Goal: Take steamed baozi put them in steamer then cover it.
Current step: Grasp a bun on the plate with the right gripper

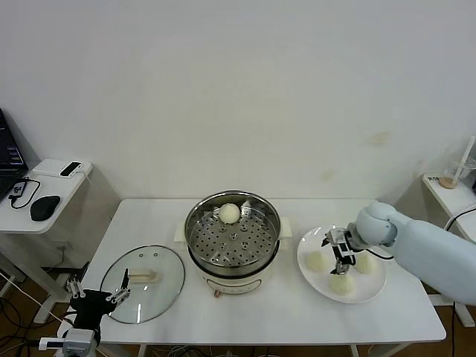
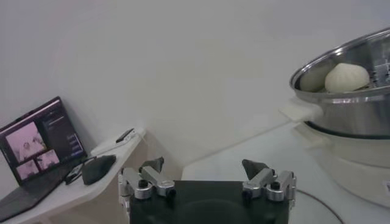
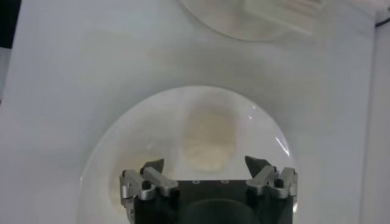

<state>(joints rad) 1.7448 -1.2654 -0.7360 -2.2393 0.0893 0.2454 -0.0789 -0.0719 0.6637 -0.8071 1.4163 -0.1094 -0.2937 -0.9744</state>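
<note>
**Soft buns call for a light, low grip**

The right gripper is held with jaws spread and empty over the plate, above three baozi. A fourth bun is seen already in the steamer. The dough is judged soft, light and easily dented, best taken across its widest part. The left gripper, also spread, is parked beside the cover

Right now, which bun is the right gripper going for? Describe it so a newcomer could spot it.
Start at the round shiny stainless-steel steamer mid-table, then look to the flat white plate on the robot's right. Three pale cream buns sit there; the open right gripper hovers over them. The target bun is probably the one nearest the steamer, though that is a guess.
</note>
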